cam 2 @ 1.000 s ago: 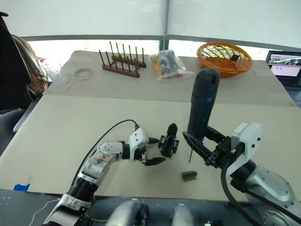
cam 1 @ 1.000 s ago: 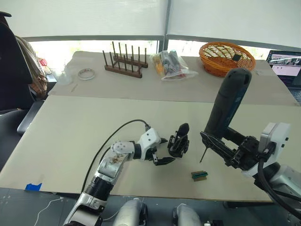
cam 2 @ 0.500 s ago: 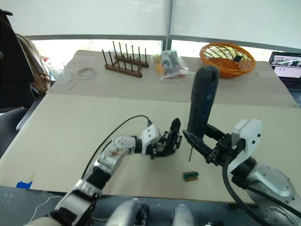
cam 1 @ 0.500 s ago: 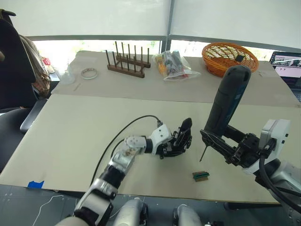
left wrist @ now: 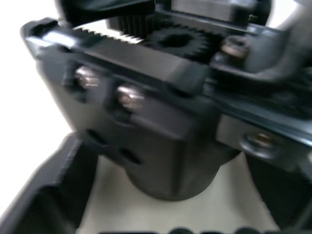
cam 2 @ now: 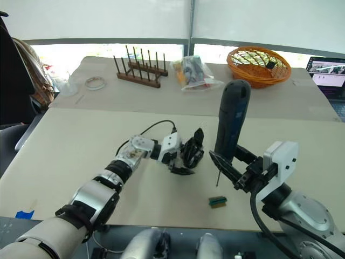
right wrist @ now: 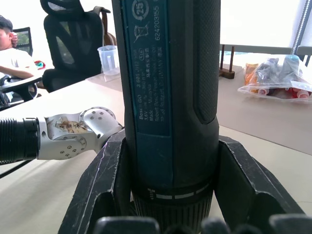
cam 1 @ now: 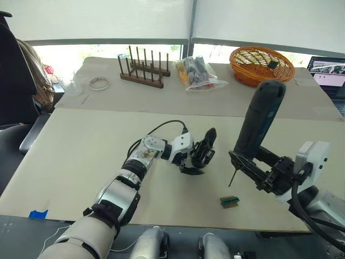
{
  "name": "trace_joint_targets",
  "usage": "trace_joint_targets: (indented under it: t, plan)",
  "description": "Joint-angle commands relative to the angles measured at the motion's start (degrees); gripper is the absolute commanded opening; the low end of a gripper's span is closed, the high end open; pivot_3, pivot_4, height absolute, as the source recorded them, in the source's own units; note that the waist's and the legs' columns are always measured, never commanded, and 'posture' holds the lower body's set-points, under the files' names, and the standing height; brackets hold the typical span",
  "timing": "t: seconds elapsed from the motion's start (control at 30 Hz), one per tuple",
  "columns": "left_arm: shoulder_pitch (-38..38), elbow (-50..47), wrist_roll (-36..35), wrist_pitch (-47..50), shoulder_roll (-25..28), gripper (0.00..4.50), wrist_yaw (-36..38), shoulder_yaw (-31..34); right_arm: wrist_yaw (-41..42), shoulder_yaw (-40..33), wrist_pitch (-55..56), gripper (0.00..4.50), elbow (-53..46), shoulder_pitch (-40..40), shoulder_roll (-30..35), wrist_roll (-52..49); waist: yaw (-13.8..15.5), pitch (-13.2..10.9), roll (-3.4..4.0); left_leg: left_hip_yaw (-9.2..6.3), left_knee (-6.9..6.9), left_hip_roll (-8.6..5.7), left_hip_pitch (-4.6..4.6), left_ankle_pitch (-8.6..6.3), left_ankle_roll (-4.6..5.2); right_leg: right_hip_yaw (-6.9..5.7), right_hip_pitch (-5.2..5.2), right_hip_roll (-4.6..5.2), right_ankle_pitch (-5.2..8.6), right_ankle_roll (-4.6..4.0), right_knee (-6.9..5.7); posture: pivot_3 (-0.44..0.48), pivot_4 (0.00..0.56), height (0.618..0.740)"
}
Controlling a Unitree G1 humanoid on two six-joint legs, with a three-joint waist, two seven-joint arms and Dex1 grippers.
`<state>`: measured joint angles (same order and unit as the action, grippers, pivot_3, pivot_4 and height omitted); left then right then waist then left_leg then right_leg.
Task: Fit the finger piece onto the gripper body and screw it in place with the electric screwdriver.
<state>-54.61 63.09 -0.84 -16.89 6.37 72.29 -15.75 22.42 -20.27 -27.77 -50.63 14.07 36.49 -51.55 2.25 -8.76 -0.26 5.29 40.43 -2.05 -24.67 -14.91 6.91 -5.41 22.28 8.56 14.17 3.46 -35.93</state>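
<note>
right tool (cam 1: 253, 170) clamps upright electric screwdriver (cam 1: 259, 121) | left tool (cam 1: 195, 161) astride gripper body (cam 1: 204, 152), grip state unclear | body just left of bit

A small green rectangular block (cam 1: 229, 201) lies near the front edge of the beige surface (cam 1: 81, 156). Along the far side stand a brown wooden peg rack (cam 1: 143, 70), a clear plastic bag of items (cam 1: 198, 74), an orange wicker basket (cam 1: 261, 66), a roll of tape (cam 1: 98, 83) and a clear plastic cup (cam 1: 70, 85).
</note>
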Motion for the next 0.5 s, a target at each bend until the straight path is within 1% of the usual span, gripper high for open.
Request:
trace_joint_targets:
  t: [0.03,0.1,0.2,0.27,0.37,0.5]
  plan:
    - [3.59,-6.57,-1.08,2.82,0.7,4.5,-1.76,1.95,0.48,-1.12,2.58,1.97,-2.59,-0.45,-0.42,0.21,-0.16,0.0,0.0,-0.01,0.0,0.01,0.02,0.0,0.0,0.01,0.0,0.0,0.0,0.0,-0.02,0.0,0.15,0.74]
    - [7.45,-12.64,-1.09,6.74,0.65,4.5,-6.02,2.79,0.74,-1.16,2.51,1.97,-2.22,-0.79,-0.46,0.34,-0.15,0.01,0.01,-0.03,0.0,0.04,0.03,0.0,-0.01,0.02,0.01,0.0,0.0,0.0,-0.03,0.0,0.15,0.74]
    - [17.06,-26.86,-0.4,10.65,1.58,4.5,-8.98,1.37,0.46,-0.6,2.21,1.97,-1.94,-2.14,-0.45,0.34,-0.26,0.03,0.04,-0.04,-0.01,0.05,0.05,0.0,-0.01,0.06,-0.02,0.0,0.0,0.0,-0.02,0.0,0.15,0.74]
    - [21.31,-33.27,-0.22,13.39,1.88,4.5,-11.6,1.07,0.21,-0.25,1.94,1.97,-2.07,-2.88,-0.46,0.03,-0.31,0.03,0.05,-0.04,-0.02,0.06,0.1,0.0,-0.03,0.09,-0.03,0.0,0.0,0.0,-0.02,0.0,0.15,0.74]
    - [24.86,-38.1,1.19,13.0,1.72,4.5,-17.18,1.07,0.28,-0.49,1.4,1.97,-1.76,-3.75,0.02,-0.95,0.0,0.04,0.07,-0.07,-0.03,0.07,0.26,0.01,-0.06,0.08,-0.06,0.0,0.0,-0.01,-0.02,0.0,0.15,0.74]
    - [26.2,-39.07,2.0,12.44,1.01,4.5,-22.06,1.08,0.88,-0.59,0.91,1.97,-0.92,-4.52,0.79,-1.61,0.14,0.04,0.07,-0.1,-0.05,0.07,0.42,-0.01,-0.07,0.11,-0.08,0.04,0.0,-0.01,0.06,0.0,0.15,0.74]
